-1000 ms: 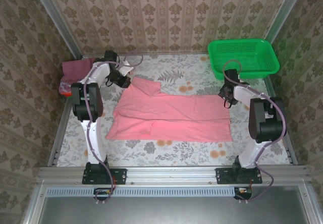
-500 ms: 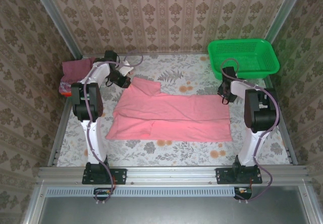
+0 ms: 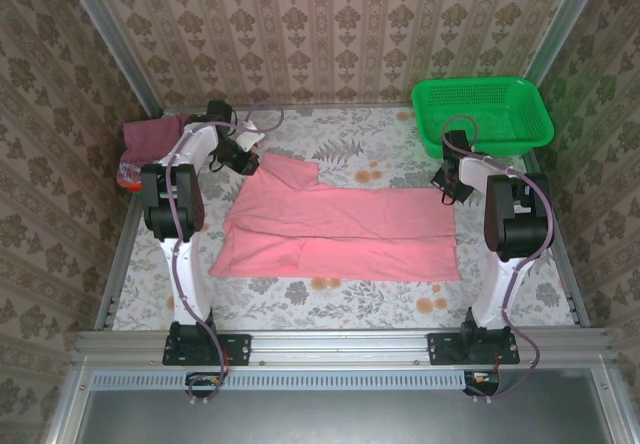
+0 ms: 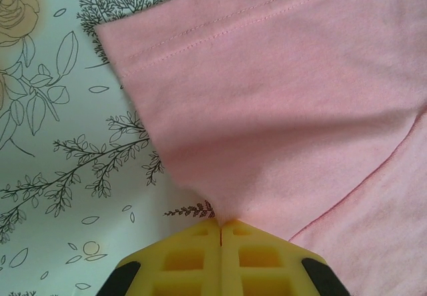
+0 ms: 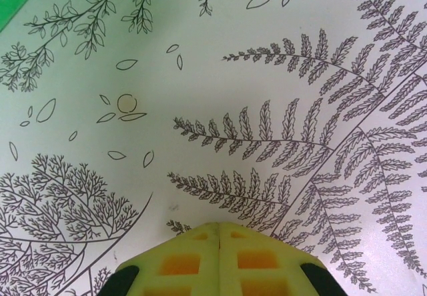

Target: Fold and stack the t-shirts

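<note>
The pink shirt (image 3: 340, 229) is spread flat across the middle of the table (image 3: 340, 299), its length running left to right, with one lengthwise fold already laid in. A stack (image 3: 150, 144) of folded shirts is seen at the far left edge, and the basket (image 3: 483, 112) at the far right corner.

The left gripper (image 3: 243, 160) is set at the shirt's far left sleeve. In the left wrist view its fingers (image 4: 193, 256) are pressed together, with a peak of pink cloth pinched at the tips. The right gripper (image 3: 447, 190) is placed just beside the shirt's far right corner. Its fingers (image 5: 247, 259) are likewise closed, but no cloth is caught between them in the right wrist view, where printed table lies ahead of the tips. That grip is judged to be empty.

The step in hand is taken to be a two-corner lift for the next fold. For it to be done well, the right fingers should be reopened, shifted onto the hem and closed on cloth before anything is raised. Both corners should then be lifted together and carried evenly, so that the fabric is not dragged askew and the existing fold is not undone.
</note>
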Motion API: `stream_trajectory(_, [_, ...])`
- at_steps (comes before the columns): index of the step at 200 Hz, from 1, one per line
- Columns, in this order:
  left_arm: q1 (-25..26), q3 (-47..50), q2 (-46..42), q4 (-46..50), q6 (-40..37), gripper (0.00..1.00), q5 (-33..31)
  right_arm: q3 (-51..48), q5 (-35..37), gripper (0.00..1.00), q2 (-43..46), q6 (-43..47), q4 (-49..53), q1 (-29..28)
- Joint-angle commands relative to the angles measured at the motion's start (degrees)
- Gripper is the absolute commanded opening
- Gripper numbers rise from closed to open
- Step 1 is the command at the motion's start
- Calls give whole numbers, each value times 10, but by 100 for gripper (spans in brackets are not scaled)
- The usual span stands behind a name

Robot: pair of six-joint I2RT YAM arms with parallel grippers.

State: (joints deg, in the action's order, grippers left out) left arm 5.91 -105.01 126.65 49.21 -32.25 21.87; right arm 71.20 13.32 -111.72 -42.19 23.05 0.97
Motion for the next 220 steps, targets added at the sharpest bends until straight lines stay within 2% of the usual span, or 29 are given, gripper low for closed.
stream_trajectory(1, [-4,15,-13,-4,-21,0,26,-20,0,0,34,15,-3,0])
stream_trajectory(52, [-9,54,-65,-41,-37,0,29,-80,-31,0,125,42,-51,-1])
stream_trajectory(105, [-17,111,-121,-85,-42,0,33,-135,-58,0,219,55,-55,-1])
stream_trajectory(126, [-21,140,-148,-104,-32,0,32,-153,-68,0,258,61,-45,-1])
stream_trajectory(220, [-30,327,-307,-214,-86,0,71,-242,-99,0,434,72,26,-7])
